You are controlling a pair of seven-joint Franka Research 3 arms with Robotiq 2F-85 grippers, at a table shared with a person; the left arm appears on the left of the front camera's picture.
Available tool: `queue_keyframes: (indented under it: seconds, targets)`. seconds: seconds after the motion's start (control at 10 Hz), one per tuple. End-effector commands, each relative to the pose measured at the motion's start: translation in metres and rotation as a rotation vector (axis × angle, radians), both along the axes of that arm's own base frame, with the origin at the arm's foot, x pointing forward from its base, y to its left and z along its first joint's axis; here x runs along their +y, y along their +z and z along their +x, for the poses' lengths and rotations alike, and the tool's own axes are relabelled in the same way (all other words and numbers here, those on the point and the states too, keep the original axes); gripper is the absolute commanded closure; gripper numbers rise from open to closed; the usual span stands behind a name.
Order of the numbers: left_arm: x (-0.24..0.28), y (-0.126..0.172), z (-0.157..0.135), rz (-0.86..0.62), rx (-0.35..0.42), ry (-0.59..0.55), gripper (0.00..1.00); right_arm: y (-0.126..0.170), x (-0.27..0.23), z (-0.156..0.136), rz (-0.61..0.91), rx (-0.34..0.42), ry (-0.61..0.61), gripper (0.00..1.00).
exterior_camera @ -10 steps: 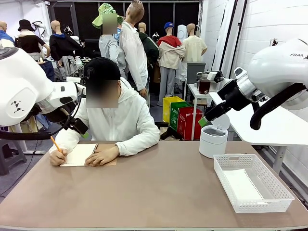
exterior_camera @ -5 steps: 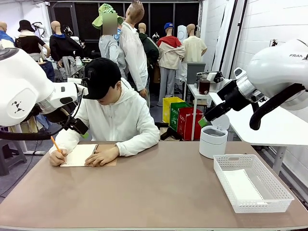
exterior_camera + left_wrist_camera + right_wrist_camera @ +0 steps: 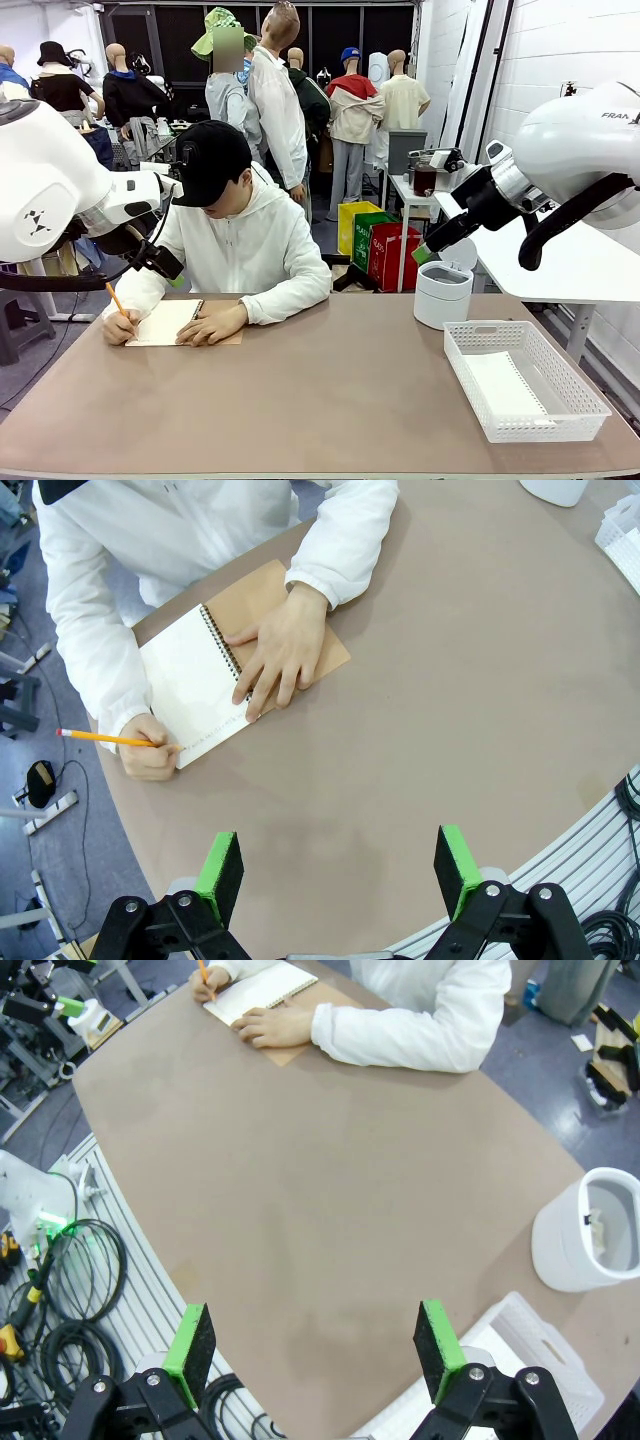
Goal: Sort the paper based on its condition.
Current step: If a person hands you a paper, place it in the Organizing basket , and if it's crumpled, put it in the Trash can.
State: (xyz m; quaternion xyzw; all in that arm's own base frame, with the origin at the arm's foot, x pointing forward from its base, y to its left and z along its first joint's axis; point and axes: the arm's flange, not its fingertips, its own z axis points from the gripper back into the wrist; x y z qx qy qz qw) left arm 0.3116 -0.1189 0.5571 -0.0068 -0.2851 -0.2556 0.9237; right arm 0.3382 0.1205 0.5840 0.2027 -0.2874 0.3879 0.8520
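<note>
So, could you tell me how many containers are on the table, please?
2: a white round bin at the far right of the table, and a white slotted basket just nearer the robot.

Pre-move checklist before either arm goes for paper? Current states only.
1. The left tool open and empty: ok.
2. The right tool open and empty: ok.
3. Loose paper ready on the table: not ok; the person is writing in the notebook.
4. Person's hands out of the way: not ok; one hand lies flat on the notebook, and the other hand holds a pencil to the page.
5. The basket ready to receive: ok; a flat white sheet seems to lie in it.
6. The bin open: ok.
</note>
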Motion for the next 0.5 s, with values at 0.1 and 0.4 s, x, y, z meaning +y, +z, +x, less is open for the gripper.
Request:
queue_keyframes:
  seconds: [0.1,0.4]
  targets:
    - [0.0008,0.0001,0.0004,-0.009,-0.002,0.0,0.0,0.0004,0.0031,-0.0004,0.002,-0.004,-0.019,0.0]
    - [0.0008,0.0001,0.0004,-0.009,-0.002,0.0,0.0,0.0004,0.0031,-0.0004,0.002,-0.004,-0.019,0.0]
